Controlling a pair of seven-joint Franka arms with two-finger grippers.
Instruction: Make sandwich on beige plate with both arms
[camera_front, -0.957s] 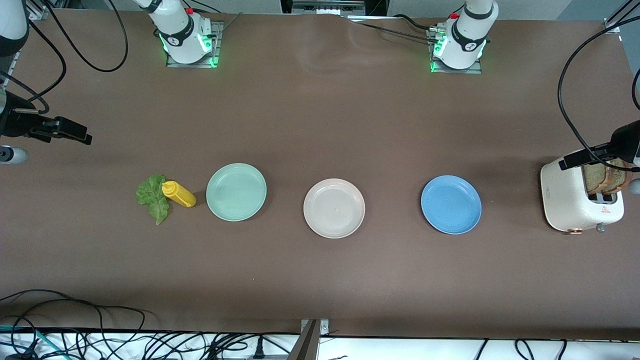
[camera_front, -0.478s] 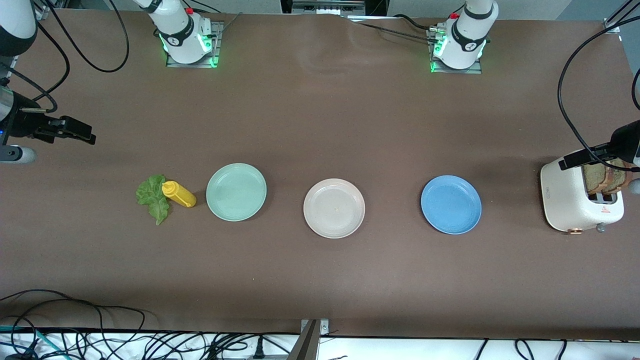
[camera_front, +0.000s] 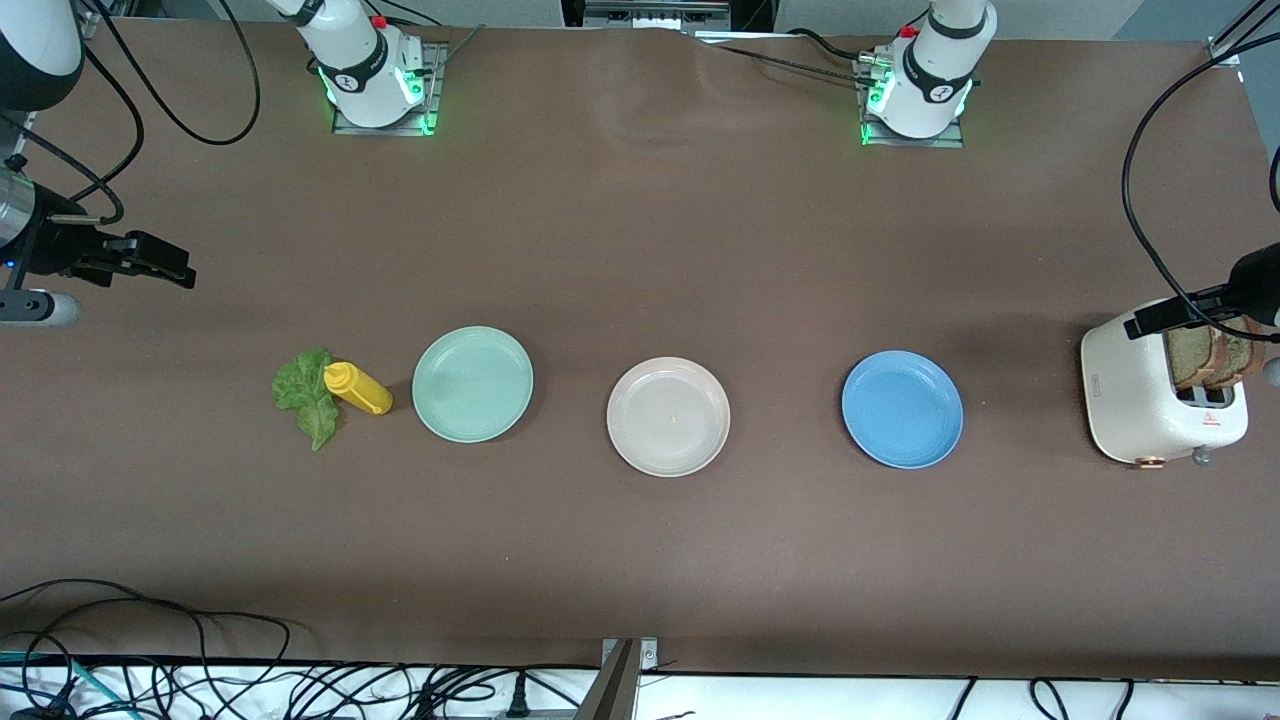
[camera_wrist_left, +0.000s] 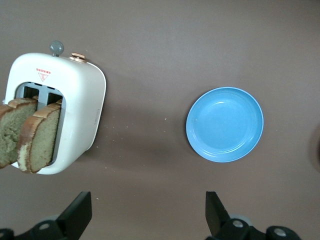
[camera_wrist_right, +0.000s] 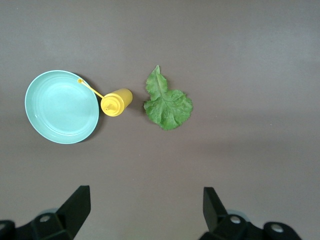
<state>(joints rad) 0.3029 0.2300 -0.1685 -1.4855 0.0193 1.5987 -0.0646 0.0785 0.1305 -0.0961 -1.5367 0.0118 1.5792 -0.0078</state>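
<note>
Beige plate (camera_front: 668, 416): bare, mid-bench between the mint plate (camera_front: 472, 384) and the blue plate (camera_front: 902, 408).
Bread (camera_wrist_left: 27, 134): both slices in the toaster (camera_front: 1160, 396) at the left arm's end.
Lettuce (camera_front: 308, 394): on the bench beside the mustard bottle (camera_front: 358, 388).
Left gripper (camera_wrist_left: 147, 220): jaws open, over the toaster.
Right gripper (camera_wrist_right: 145, 216): jaws open, over bare bench near the lettuce.
Progress: nothing placed; bread, lettuce and stacking all left.

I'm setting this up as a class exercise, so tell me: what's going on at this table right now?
Nothing is held yet. The left gripper hangs open over the white toaster, where two bread slices stand in the slots. The right gripper is open above the table's end near the lettuce leaf and yellow bottle. The beige plate sits bare between the mint-green plate and blue plate.
</note>
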